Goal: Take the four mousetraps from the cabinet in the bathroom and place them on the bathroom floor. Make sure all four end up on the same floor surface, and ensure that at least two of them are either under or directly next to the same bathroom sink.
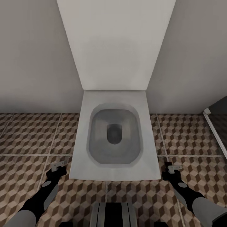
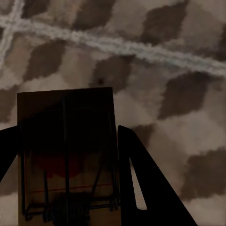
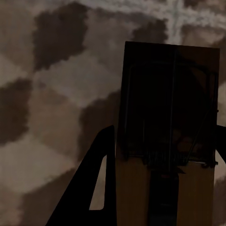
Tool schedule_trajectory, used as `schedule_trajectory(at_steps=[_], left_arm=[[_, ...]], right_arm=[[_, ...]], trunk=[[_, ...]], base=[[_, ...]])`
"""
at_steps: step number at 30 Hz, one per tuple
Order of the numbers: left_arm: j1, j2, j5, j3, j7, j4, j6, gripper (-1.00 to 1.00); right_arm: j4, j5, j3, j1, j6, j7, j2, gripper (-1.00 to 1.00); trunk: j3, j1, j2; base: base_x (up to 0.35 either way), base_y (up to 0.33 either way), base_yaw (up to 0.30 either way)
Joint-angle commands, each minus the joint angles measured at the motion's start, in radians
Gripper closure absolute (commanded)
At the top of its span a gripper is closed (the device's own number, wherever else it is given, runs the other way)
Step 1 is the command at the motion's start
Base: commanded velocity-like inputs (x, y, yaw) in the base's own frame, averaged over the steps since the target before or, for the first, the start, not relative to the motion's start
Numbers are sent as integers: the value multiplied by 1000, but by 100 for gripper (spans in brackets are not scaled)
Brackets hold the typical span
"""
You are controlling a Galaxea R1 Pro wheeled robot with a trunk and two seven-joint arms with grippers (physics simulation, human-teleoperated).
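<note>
A white toilet (image 1: pixel 115 138) stood against a plain pale grey wall (image 1: pixel 34 56), its lid (image 1: pixel 115 44) raised upright and the grey bowl open. Cube-patterned tiles (image 1: pixel 28 132) in brown, beige and cream, with pale grout lines, surrounded it. At far right, a white-edged dark panel (image 1: pixel 217 126) slanted across the tiles. Light was soft and even.

Both arms are black with grey cylindrical segments, each ending in a black gripper (image 1: pixel 59 166) with black fingers. The other gripper (image 1: pixel 171 167) matches. A dark, pale-striped trunk (image 1: pixel 112 214) sits between them.
</note>
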Motion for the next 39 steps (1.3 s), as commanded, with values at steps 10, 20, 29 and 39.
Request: schedule_trajectory(at_steps=[10,20,29,39], left_arm=[[0,1,7,-8,11,0,-4,100],[0,-3,7,-9,10,0,-4,100],[0,-5,11,-11,3,0,-3,100],[0,-12,13,-24,1,-1,-4,100]], right_arm=[[0,-10,8,0,-3,2,0,100],[0,-10,8,0,-3,2,0,100],[0,-10,8,0,-3,2,0,100],[0,-10,8,0,-3,2,0,100]], trunk=[[-8,1,-1],[-16,2,-1],[-16,2,-1],[-16,2,-1]], base=[[0,0,0],[0,0,0],[0,0,0],[0,0,0]])
